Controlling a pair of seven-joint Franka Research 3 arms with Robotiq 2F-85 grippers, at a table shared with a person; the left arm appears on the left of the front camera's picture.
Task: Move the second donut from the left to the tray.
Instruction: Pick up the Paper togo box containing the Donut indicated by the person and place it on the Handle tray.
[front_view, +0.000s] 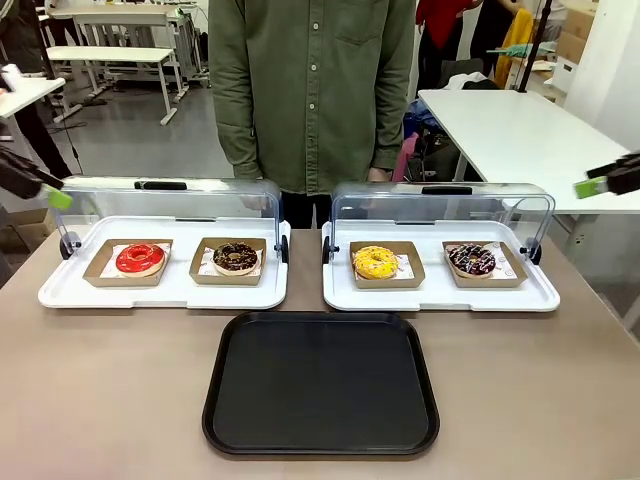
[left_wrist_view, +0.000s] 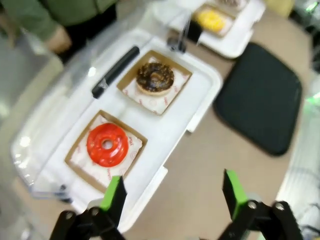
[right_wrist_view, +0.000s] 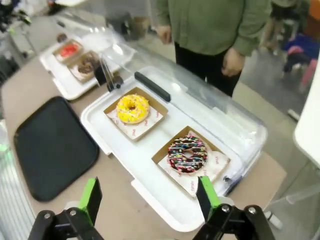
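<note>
The second donut from the left (front_view: 236, 257) (left_wrist_view: 155, 78) (right_wrist_view: 87, 65) is dark chocolate with light sprinkles and sits in its brown holder on the left white tray (front_view: 160, 290). The black tray (front_view: 320, 385) (left_wrist_view: 260, 97) (right_wrist_view: 52, 147) lies bare at the table's front middle. My left gripper (front_view: 52, 192) (left_wrist_view: 172, 197) hovers open high at the far left, above the table beside the red donut (front_view: 140, 258) (left_wrist_view: 107, 144). My right gripper (front_view: 597, 184) (right_wrist_view: 147, 197) hangs open at the far right, above the right white tray's (front_view: 440, 295) (right_wrist_view: 165, 200) edge.
A yellow donut (front_view: 375, 262) (right_wrist_view: 132, 108) and a dark donut with pink-white streaks (front_view: 472, 260) (right_wrist_view: 187, 153) rest on the right white tray. Both clear lids (front_view: 170, 205) stand raised behind the trays. A person in a green shirt (front_view: 310, 90) stands at the far side.
</note>
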